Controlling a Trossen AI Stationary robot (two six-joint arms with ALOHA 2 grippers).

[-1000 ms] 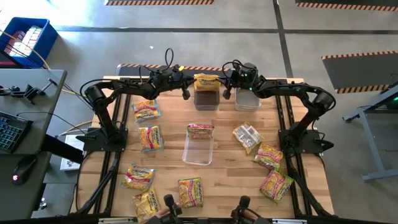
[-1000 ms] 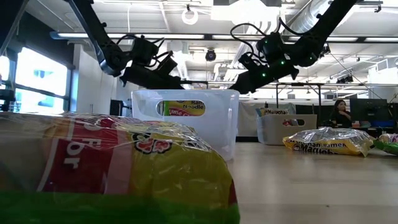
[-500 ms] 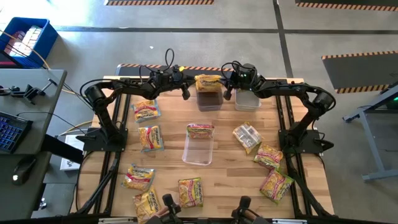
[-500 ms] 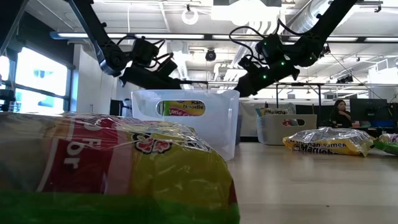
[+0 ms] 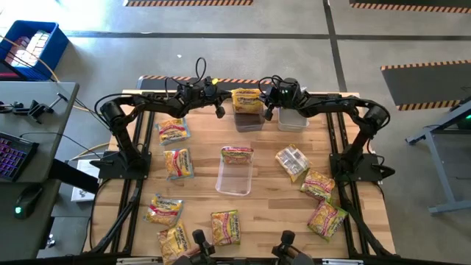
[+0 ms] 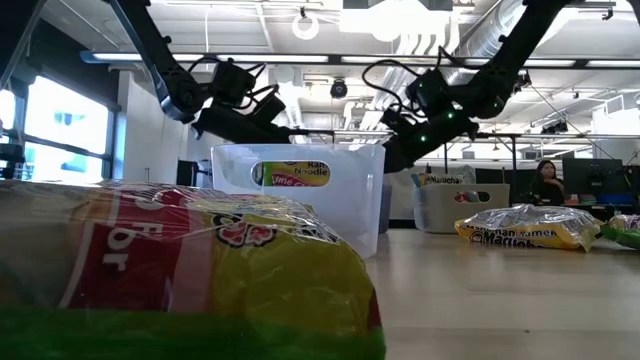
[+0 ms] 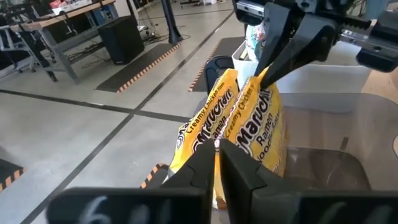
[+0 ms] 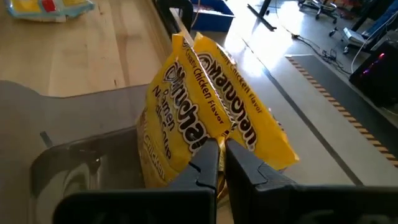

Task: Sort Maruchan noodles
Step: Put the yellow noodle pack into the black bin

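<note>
Two yellow Maruchan noodle packets (image 5: pixel 246 98) stand on edge in a clear bin (image 5: pixel 248 119) at the table's far middle. My left gripper (image 5: pixel 219 110) is at their left end and my right gripper (image 5: pixel 268 110) at their right end, both shut and slanting slightly down. Each wrist view fills with the packets (image 7: pixel 249 124) (image 8: pixel 205 99) right ahead of the fingers. Other packets lie flat on the wood: several yellow ones at the left and near side (image 5: pixel 178 163) and a silvery one (image 5: pixel 292 160) at the right. My left gripper is shut at the packets' edge (image 7: pixel 214 144), where the two packets meet, coming nearly level from the table's left. My own fingers hide which packet is between them. The packets stand upright, lower parts inside the bin. My right gripper pinches the top corner (image 7: pixel 263 81) of a yellow packet between its fingertips, slanting down from the table's right. The corner rises to a peak at the fingertips. The packet stands on edge with its lower part in the bin (image 8: pixel 74 162).
A second clear bin (image 5: pixel 293 118) stands just right of the first. A third clear bin (image 5: pixel 235 177) sits mid-table with a red-and-green packet (image 5: pixel 237 154) on its far end. More packets lie at the right near side (image 5: pixel 326 218). A person (image 6: pixel 548 182) sits beyond the table.
My right gripper has sunk a little toward the bin, staying shut. The packets stay upright in the bin.
</note>
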